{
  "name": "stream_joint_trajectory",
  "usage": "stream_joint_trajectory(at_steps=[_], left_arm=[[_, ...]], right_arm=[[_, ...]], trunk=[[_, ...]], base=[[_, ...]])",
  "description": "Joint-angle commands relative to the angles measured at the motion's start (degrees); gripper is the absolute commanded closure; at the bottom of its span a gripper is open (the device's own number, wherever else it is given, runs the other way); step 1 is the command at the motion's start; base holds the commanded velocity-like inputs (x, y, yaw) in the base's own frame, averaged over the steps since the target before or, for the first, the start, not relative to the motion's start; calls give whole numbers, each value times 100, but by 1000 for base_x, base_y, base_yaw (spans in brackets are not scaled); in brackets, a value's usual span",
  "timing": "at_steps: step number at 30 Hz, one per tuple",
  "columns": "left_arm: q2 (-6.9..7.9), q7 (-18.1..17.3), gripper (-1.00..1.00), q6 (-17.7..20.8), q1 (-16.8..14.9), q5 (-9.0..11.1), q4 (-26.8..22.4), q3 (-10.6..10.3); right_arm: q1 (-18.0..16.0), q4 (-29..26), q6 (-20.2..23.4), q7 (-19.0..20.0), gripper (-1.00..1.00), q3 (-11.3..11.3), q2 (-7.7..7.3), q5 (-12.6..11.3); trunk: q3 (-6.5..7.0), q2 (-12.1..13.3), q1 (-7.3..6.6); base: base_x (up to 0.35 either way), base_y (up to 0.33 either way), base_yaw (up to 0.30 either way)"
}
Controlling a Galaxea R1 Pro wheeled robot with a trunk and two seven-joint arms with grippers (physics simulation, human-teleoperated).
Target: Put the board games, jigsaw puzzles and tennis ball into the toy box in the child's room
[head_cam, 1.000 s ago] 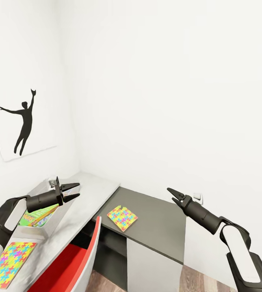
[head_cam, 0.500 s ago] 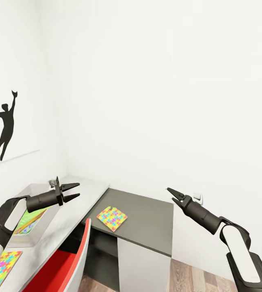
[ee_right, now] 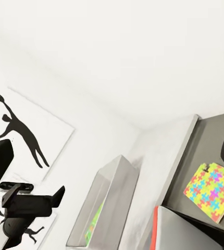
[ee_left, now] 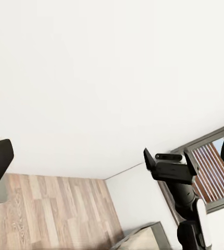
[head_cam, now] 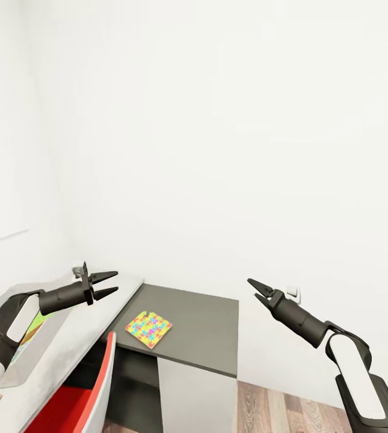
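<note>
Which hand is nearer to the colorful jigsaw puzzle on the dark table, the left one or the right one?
Left. In the head view, the left hand hovers just above and left of the jigsaw puzzle lying on the dark table. The right hand hovers farther away, above and to the puzzle's right.

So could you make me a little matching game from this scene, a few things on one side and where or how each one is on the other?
Things:
1. jigsaw puzzle
2. left hand
3. red chair
4. toy box

Descriptions:
A. held open in the air, empty
B. lying flat on the dark desk top
C. grey, standing on the light table
D. tucked beside the light table

Pairs: 1-B, 2-A, 3-D, 4-C
</note>
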Motion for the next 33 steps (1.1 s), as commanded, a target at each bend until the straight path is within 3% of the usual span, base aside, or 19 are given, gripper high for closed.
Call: stream_joint_trajectory(at_steps=[1,14,33], left_arm=[[1,-21,-100,22,0,-11,0,5],[-1,-20,-100,16,0,-19,0,5],[1,-19,-100,14,0,-20,0,5]], right_arm=[[-4,3,29,28,-100,-8,1,17],[-4,-3,29,28,-100,-13,-4,13],[-5,12,29,28,-100,-17,-8,8]], trunk=[[3,-4,2],[35,-4,2],[-77,-4,2]], base=[[0,0,-221],[-1,0,-109],[-88,13,-149]])
